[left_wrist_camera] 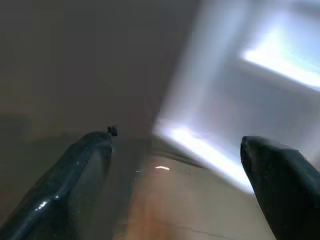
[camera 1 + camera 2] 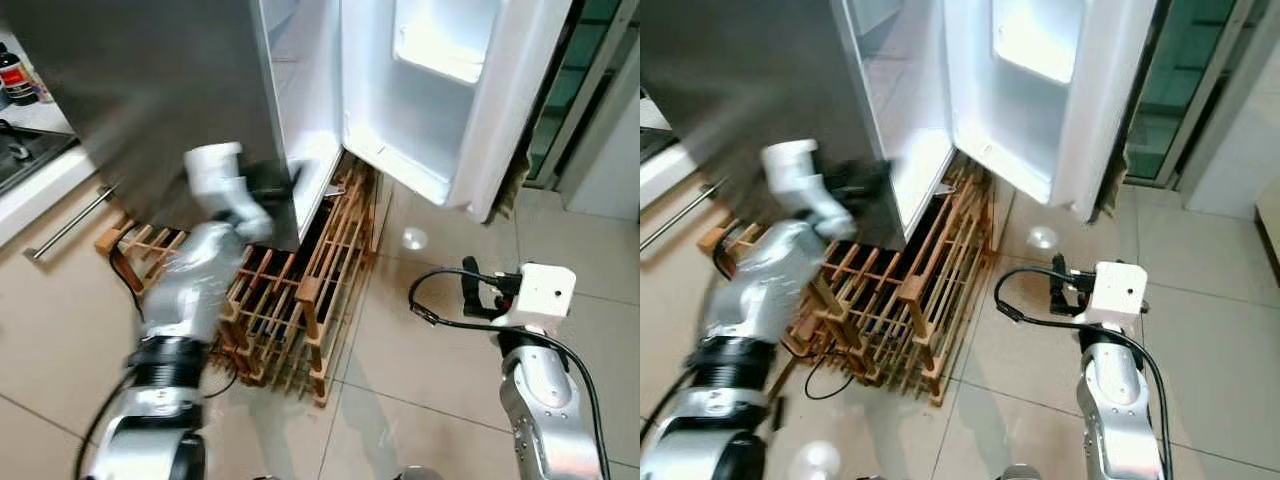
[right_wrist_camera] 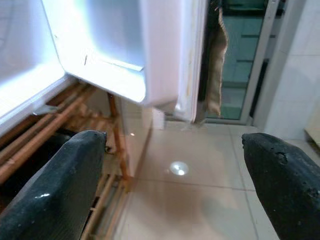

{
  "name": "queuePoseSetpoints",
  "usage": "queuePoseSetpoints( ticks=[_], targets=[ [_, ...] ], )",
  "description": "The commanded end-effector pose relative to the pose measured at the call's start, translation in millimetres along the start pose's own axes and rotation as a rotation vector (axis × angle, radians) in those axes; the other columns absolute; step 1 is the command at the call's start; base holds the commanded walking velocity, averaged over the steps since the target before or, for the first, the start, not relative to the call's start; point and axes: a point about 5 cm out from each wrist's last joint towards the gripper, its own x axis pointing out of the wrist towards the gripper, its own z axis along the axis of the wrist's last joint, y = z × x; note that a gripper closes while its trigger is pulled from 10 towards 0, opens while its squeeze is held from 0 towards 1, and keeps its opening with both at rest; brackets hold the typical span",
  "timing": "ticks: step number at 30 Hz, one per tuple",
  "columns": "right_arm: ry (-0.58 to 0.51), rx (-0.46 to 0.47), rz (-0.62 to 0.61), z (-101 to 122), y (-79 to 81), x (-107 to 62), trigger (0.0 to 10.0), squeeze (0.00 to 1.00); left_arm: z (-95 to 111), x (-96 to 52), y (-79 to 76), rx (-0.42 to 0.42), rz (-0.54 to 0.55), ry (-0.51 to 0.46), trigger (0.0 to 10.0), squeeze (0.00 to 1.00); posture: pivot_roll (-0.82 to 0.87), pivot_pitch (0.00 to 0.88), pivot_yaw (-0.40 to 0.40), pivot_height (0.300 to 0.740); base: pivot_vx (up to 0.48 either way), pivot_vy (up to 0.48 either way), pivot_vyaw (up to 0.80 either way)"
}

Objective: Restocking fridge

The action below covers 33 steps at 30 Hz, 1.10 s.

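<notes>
The fridge (image 2: 180,90) occupies the upper left and centre of the head views, its grey steel side panel facing the camera. Its door (image 2: 450,90) stands open toward the upper right, the white inner liner and an empty door bin (image 2: 445,45) lit from within. The interior compartment (image 2: 885,70) shows as a bright white strip between panel and door; its contents cannot be made out.

The left gripper (image 2: 272,183) is raised at centre left, at the lower front corner of the steel panel (contact cannot be confirmed; this area is blurred). In the left wrist view its jaws stand spread, with nothing between the fingers (image 1: 75,175); beyond them lie the dark panel and the bright interior.

The right gripper (image 2: 1068,282) sits at lower right over the floor (image 2: 440,340), well apart from the fridge. Its jaws are spread and empty, the fingers (image 3: 65,175) aimed at the lower edge of the open door. A black cable (image 2: 440,310) loops beside its white wrist housing.

A wooden rack (image 2: 300,290) of slats lies on the beige tiled floor beneath and in front of the fridge. At far left, a worktop (image 2: 30,190) edge with a metal bar handle (image 2: 70,222), and a dark bottle (image 2: 14,75) at the upper left corner. A glazed door (image 2: 585,80) stands at upper right.
</notes>
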Motion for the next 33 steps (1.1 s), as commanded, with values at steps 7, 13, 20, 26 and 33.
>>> queuePoseSetpoints(
  ticks=[7,13,20,26,33],
  targets=[
    [-0.003,0.038,0.059,4.4,12.0,19.6,10.0,0.00,-14.6,-45.0,35.7,0.150,0.245,0.031,10.0,0.00,-0.09,0.000,0.075,0.740,0.000,0.000,0.53],
    [0.010,0.056,0.092,3.5,20.7,28.3,10.0,0.00,0.1,-43.0,44.4,0.246,0.281,-0.032,10.0,0.00,-0.05,0.000,0.036,0.740,0.000,0.000,0.74],
    [0.015,0.035,0.147,2.8,25.6,21.3,10.0,0.00,-11.4,-49.5,26.9,0.243,0.255,-0.019,10.0,0.00,-0.09,0.000,0.032,0.740,0.000,0.000,0.71],
    [0.018,0.020,0.161,2.1,25.8,18.8,10.0,0.00,-21.2,-48.3,6.2,0.185,0.210,-0.036,10.0,0.00,-0.13,0.000,0.029,0.740,0.000,-0.418,0.69],
    [0.012,0.005,0.170,4.3,23.6,19.9,10.0,0.00,-26.3,-43.5,-14.6,0.218,0.175,-0.034,10.0,0.00,-0.13,0.000,0.026,0.740,0.000,-0.428,0.69]
  ],
)
